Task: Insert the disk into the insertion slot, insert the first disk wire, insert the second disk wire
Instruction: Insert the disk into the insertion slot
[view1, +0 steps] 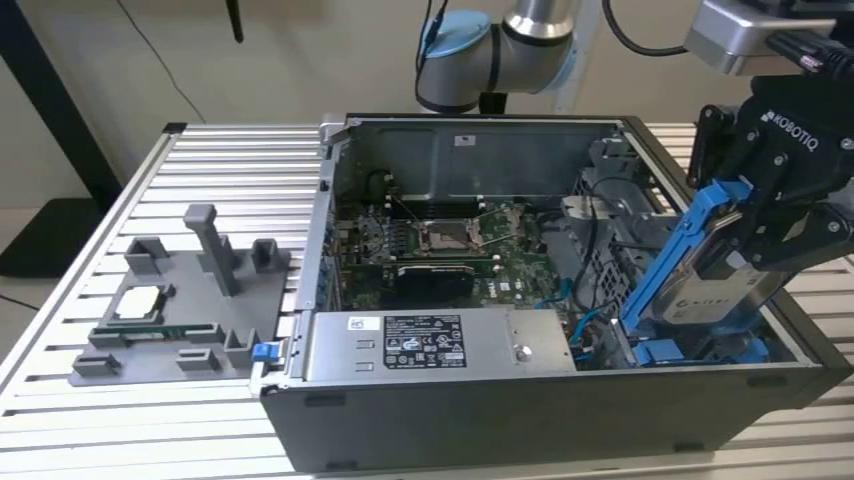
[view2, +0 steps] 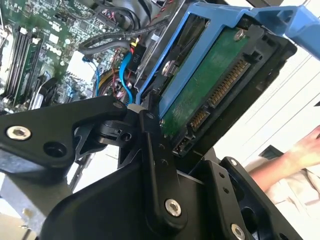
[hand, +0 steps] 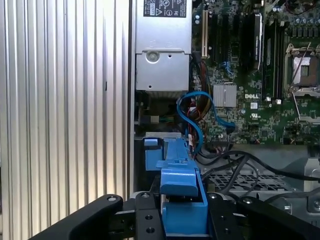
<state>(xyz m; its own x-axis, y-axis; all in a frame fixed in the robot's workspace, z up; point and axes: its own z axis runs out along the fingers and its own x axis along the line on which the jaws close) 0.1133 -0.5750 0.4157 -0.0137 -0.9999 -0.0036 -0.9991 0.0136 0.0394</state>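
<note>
**Log:** Ribbed aluminium table (view1: 200, 160), with an open computer case (view1: 534, 420) standing on it. Toward the exterior view's left of the case you have a grey fixture tray (view1: 174, 300). A processor chip (view1: 140, 303) and a memory stick (view1: 154, 332) lie in it.

**Op:** Gripper state?

**Log:** Your gripper (view1: 763, 238) is clamped on the disk (view1: 714, 290), one finger on either side. It is at the end of the case on the exterior view's right.

**Op:** Disk position?

**Log:** Not seated. It stands steeply tilted, with its upper end leaning toward the exterior view's right. Its lower end is down at the insertion slot (view1: 701, 350), among the blue tabs (view1: 658, 353). Contact with the bay floor: cannot tell. In the second wrist view the green circuit board (view2: 210, 90) and its connector (view2: 227, 82) face the camera, framed by the blue carrier (view2: 220, 15).

**Op:** Wires?

**Log:** In the first wrist view a blue cable (hand: 196, 117) loops between the power supply (hand: 162, 55) and the motherboard (hand: 250, 105). Its ends run in among other wires, so you cannot tell where they go. One more entry: a person's arm (view2: 295, 155) shows beyond the disk in the second wrist view.
</note>
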